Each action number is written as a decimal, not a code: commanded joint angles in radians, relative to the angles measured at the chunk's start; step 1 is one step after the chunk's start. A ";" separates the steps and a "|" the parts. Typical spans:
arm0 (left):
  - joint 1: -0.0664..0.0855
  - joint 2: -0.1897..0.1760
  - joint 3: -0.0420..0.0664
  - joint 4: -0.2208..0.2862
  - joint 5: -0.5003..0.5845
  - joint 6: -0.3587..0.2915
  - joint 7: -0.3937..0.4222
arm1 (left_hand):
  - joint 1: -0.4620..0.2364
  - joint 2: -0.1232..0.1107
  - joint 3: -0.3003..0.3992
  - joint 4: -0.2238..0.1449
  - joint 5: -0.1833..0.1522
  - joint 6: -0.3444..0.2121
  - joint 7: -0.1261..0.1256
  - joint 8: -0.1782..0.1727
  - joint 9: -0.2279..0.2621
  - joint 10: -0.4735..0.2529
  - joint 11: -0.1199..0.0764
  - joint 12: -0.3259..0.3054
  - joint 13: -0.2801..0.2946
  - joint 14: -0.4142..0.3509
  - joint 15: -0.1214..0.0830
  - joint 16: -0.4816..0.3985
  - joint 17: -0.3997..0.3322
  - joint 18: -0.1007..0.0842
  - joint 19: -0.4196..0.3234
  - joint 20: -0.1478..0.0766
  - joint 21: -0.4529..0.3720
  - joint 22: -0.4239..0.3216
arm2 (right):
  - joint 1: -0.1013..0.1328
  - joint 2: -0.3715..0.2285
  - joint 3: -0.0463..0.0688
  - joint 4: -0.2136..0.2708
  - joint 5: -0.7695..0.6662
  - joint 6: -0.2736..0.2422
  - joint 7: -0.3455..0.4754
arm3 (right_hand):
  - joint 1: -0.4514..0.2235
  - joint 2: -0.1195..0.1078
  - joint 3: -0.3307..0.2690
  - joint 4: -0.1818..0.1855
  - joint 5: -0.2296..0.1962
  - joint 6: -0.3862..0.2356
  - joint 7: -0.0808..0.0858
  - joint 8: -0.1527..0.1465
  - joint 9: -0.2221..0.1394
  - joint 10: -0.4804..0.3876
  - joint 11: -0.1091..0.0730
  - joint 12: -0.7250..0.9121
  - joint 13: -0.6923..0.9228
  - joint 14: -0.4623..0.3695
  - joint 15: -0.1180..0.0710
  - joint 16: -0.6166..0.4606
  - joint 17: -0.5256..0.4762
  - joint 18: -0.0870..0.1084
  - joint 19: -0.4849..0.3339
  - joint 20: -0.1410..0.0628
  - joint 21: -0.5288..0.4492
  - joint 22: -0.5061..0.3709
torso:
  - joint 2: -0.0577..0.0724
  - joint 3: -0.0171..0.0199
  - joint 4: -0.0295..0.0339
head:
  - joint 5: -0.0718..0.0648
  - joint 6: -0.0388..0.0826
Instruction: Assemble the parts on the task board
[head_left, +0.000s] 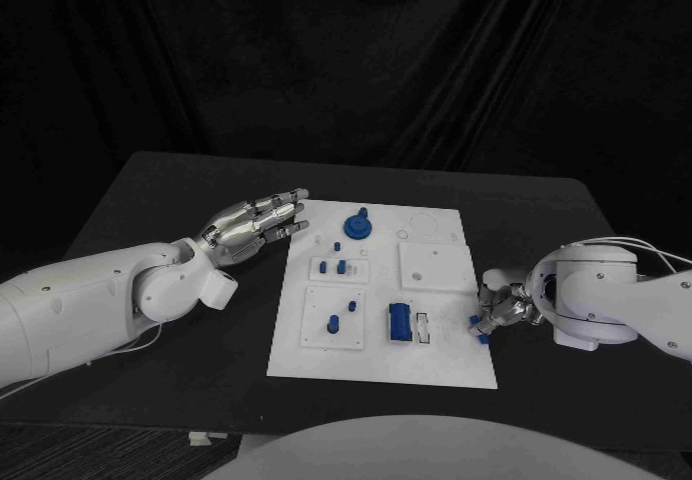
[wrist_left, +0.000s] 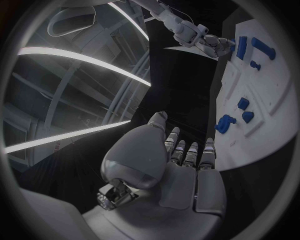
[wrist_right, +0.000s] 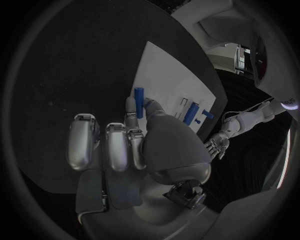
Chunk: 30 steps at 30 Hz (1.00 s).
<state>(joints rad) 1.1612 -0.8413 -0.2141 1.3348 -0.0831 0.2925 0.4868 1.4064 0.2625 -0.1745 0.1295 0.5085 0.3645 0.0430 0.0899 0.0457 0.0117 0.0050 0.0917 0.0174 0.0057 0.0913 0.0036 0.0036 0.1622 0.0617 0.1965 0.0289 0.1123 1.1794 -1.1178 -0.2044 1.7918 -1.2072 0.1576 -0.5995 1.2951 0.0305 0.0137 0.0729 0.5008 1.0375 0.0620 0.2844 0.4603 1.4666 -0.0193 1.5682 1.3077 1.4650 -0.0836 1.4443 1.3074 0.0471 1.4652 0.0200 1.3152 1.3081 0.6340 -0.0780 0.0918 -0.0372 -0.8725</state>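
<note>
- The white task board (head_left: 387, 352) is lying in the middle of the black table (head_left: 173, 190), with several small blue parts standing in or lying on its recessed panels.
- The right hand (head_left: 498, 310) is hovering just off the board's right edge, near its lower half, and is pinching a small blue cylindrical peg (wrist_right: 139, 101) between the thumb and a finger; the other fingers are lying curled beside it.
- The left hand (head_left: 257, 224) is hanging at the board's upper left corner, fingers stretched out and close together, holding nothing.
- A round blue knob (head_left: 358, 226) is standing near the top of the board, close to the left hand's fingertips.
- A larger blue block (head_left: 397, 322) is sitting in the lower middle panel, beside a pale slotted piece (head_left: 423, 327).
- Smaller blue pegs (head_left: 335, 322) are standing in the lower left panel.
</note>
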 joint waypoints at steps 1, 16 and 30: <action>-0.002 0.000 0.001 0.002 0.002 0.016 0.007 | -0.002 0.007 -0.002 -0.006 0.007 -0.002 0.004 0.005 0.001 0.001 0.004 0.006 0.001 0.001 0.009 0.002 0.000 0.012 0.002 0.004 0.001 -0.001 | -0.008 -0.011 -0.004 0.008 0.014 -0.056 -0.019 | -0.090 -0.029 0.320 -0.263 -0.005 0.005 0.004 0.003 0.004 0.104 0.006 0.003 0.263 0.066 0.005 0.003 0.042 0.009 0.019 0.011 0.006 0.188 | 0.000 -0.0002 0.0000 | 0.001 0.000; -0.002 0.005 0.001 -0.002 0.002 0.018 0.002 | -0.004 0.002 -0.004 -0.011 0.008 -0.001 0.004 0.005 0.001 0.001 0.005 0.007 0.001 0.002 0.008 0.003 0.000 0.012 0.003 0.004 0.002 -0.001 | 0.083 -0.065 -0.004 0.081 0.233 -0.092 -0.020 | -0.144 -0.037 0.356 -0.272 -0.007 0.004 -0.001 0.008 0.009 0.104 0.004 0.003 0.263 0.070 0.003 0.013 0.055 0.008 0.022 0.009 0.011 0.190 | -0.001 0.0001 0.0006 | -0.004 0.000; -0.002 0.000 0.001 0.003 0.002 0.020 0.001 | -0.006 -0.003 -0.006 -0.016 0.015 0.000 0.005 0.006 0.001 0.001 0.005 0.008 0.001 0.002 0.008 0.003 0.001 0.012 0.004 0.004 0.002 -0.002 | 0.090 0.020 -0.004 0.051 0.380 -0.089 -0.018 | -0.184 -0.035 0.362 -0.254 -0.030 -0.007 -0.004 0.002 0.006 0.104 0.002 0.003 0.263 0.069 0.002 0.012 0.051 0.008 0.023 0.008 0.014 0.190 | 0.000 -0.0001 0.0012 | 0.001 0.000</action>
<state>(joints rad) 1.1606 -0.8406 -0.2140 1.3347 -0.0831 0.2950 0.4791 1.4064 0.2625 -0.1801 0.1183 0.5183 0.3645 0.0430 0.0899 0.0457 0.0118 0.0049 0.0958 0.0174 0.0057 0.0913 0.0036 0.0036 0.1622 0.0617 0.1964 0.0290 0.1115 1.2759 -1.0994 -0.2079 1.8468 -0.8854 0.0806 -0.6019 1.1178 -0.0055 0.2653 -0.0749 0.4745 1.0360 0.0574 0.2912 0.4671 1.4667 -0.0192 1.5682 1.3077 1.4648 -0.0831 1.4538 1.3073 0.0469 1.4686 0.0234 1.3244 1.3078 0.6337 -0.0779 0.0919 -0.0367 -0.8725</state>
